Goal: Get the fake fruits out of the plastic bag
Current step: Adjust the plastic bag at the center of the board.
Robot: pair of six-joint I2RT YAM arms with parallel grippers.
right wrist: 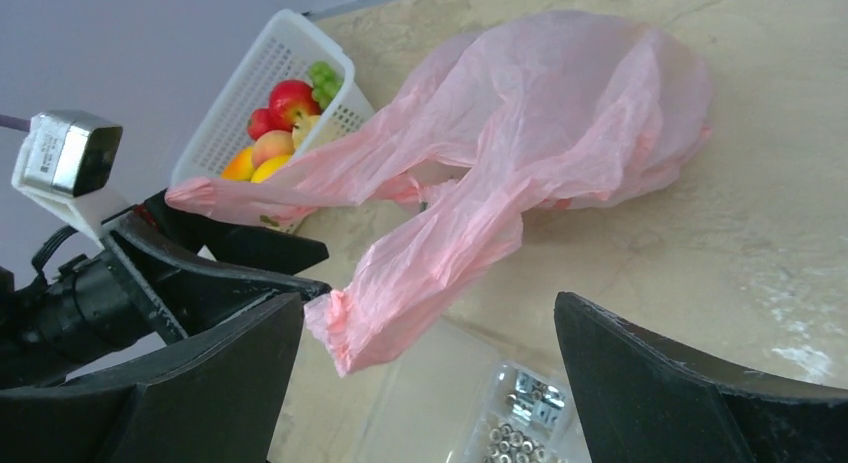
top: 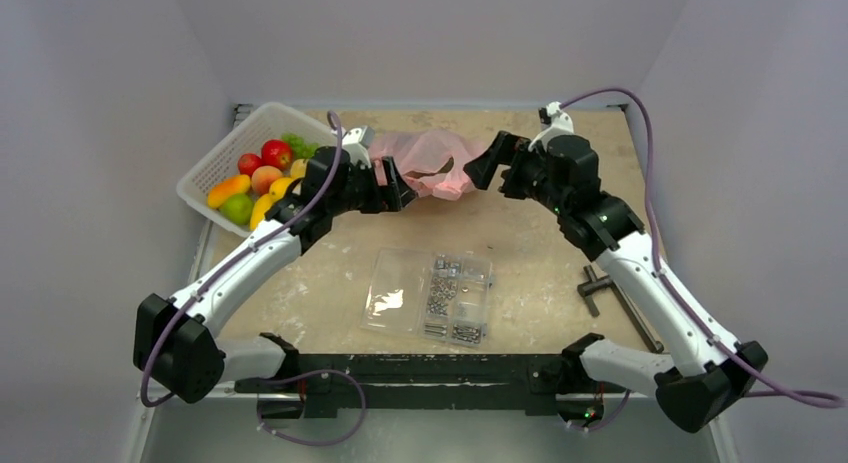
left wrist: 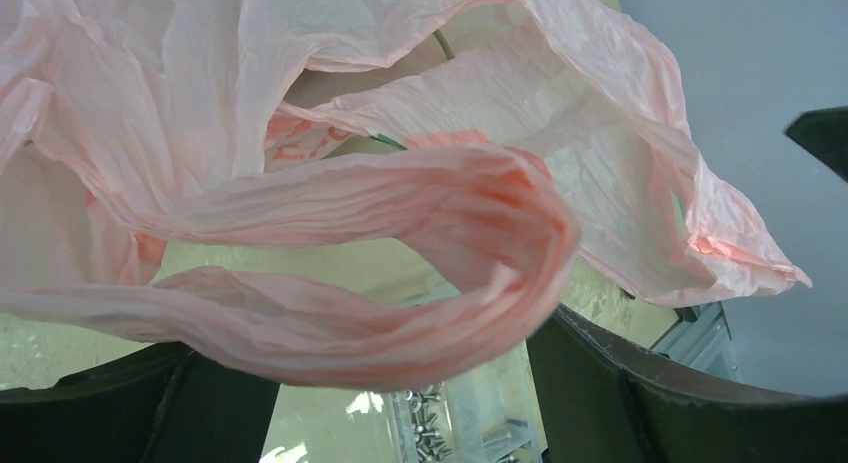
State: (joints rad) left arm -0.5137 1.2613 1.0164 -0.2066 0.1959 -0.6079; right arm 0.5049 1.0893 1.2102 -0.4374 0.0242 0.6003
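Left claw (top: 398,188) spread, both fingers (left wrist: 640,383) wide apart in its wrist view. It pinches nothing; one loop handle (left wrist: 420,198) of the pink bag (top: 430,163) sags across the gap between them. Whether the handle rests on a finger or just hangs there, cannot tell.

Right claw (top: 478,171) spread too, fingers (right wrist: 690,383) far apart, nothing between them. It sits just beside the bag's right edge. The bag's other handle end (right wrist: 370,313) dangles near its left finger; contact unclear.

Bag lies crumpled on the far middle of the table (top: 520,243), between the two claws. Its body is toward the back, the handles pulled forward and left. It looks limp, with a rounded bulge at the far end in the right wrist view. The film is too cloudy to tell what is inside.

Fake fruits (top: 262,168) visible: a pile in the white basket (top: 215,158) at the far left corner, well apart from the bag. They include a red apple, a peach-coloured one, yellow and orange pieces, green grapes and a green one at the front.

Near the middle of the table is a flat clear case of screws (top: 440,293), lid open, apart from the bag. A dark T-handle tool (top: 595,283) lies by the right arm.
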